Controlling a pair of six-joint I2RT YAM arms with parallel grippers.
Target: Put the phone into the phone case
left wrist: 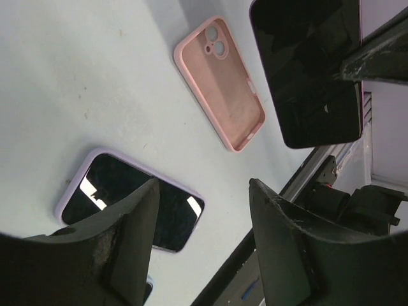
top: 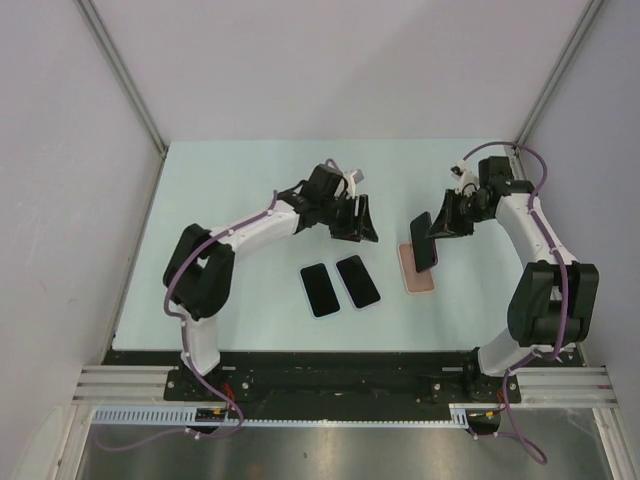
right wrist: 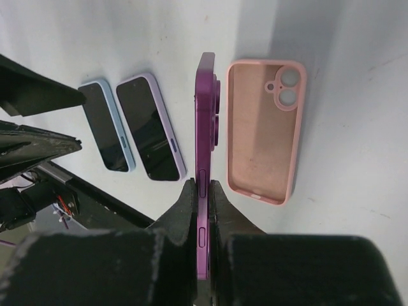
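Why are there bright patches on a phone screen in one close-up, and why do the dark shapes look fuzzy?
Left wrist view: the lilac phone mirrors bright light on its screen; the left end effector is too near the lens to focus. Right wrist view: the right end effector blurs likewise; the pink case is sharp.

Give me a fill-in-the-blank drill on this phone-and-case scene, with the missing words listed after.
The right pincer is shut on a ___ phone.
The empty phone case on the table is ___.
The left pincer holds nothing; its jaws stand ___.
Beside the case, ___ more phones lie flat.
Missing words: purple, pink, open, two.
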